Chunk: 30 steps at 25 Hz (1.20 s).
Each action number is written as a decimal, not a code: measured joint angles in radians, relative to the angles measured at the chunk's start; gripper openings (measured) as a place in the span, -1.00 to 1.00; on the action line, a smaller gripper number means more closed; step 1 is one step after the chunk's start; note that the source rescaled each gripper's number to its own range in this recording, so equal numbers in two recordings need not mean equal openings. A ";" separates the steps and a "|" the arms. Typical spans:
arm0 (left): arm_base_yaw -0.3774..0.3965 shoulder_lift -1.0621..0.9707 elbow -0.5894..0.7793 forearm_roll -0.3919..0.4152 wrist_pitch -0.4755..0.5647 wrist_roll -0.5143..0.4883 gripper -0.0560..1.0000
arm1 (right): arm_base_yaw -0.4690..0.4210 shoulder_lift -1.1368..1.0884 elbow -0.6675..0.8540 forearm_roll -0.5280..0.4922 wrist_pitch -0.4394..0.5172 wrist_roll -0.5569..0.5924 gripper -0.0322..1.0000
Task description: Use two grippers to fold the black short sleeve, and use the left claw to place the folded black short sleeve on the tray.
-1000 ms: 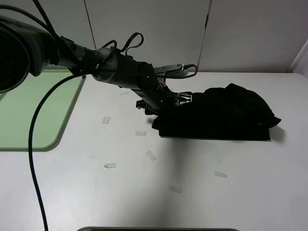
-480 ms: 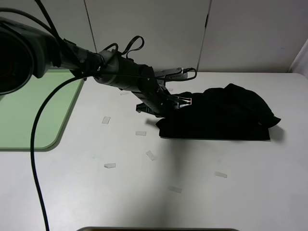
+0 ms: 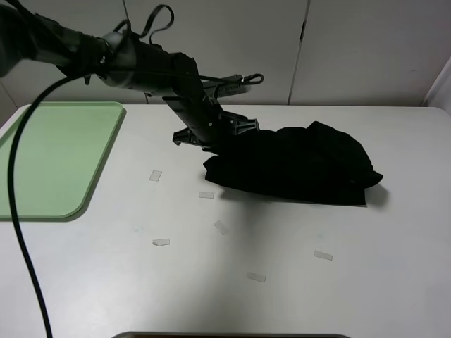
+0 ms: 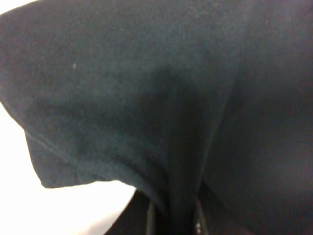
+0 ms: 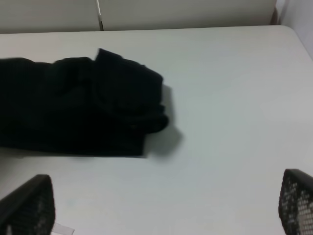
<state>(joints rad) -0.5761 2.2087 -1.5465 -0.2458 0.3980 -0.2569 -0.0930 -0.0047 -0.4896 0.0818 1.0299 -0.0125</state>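
on the counter point(image 3: 282, 296), my left jaws have just clamped the folded shirt's point(image 3: 296, 165) tray-side edge and dragged it a little toward the tray point(image 3: 49, 162), right jaws gaping empty, so the carry seems begun.

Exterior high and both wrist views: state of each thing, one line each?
left pincer: shut on the black short sleeve, at its tray-side end.
right pincer: open, holding nothing.
black short sleeve: folded bundle, lying on the table.
tray: flat on the table, bundle not on it yet.
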 joint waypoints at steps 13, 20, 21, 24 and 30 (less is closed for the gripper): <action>0.060 -0.214 0.001 0.202 0.254 0.002 -0.74 | 0.000 0.000 0.000 0.000 0.000 0.000 1.00; 0.062 -0.290 0.001 0.237 0.352 0.003 -0.74 | 0.000 0.000 0.000 0.000 0.000 0.000 1.00; 0.063 -0.298 0.001 0.237 0.360 0.003 -0.74 | 0.000 0.000 0.000 0.000 0.000 0.000 1.00; 0.064 -0.311 0.001 0.236 0.365 0.003 -0.74 | 0.000 0.000 0.000 0.000 0.000 0.000 1.00; 0.031 -0.290 -0.003 0.218 0.256 0.003 -0.74 | 0.000 0.000 0.000 0.000 0.000 0.000 1.00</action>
<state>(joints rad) -0.5453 1.9184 -1.5497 -0.0283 0.6541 -0.2541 -0.0930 -0.0047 -0.4896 0.0818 1.0299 -0.0125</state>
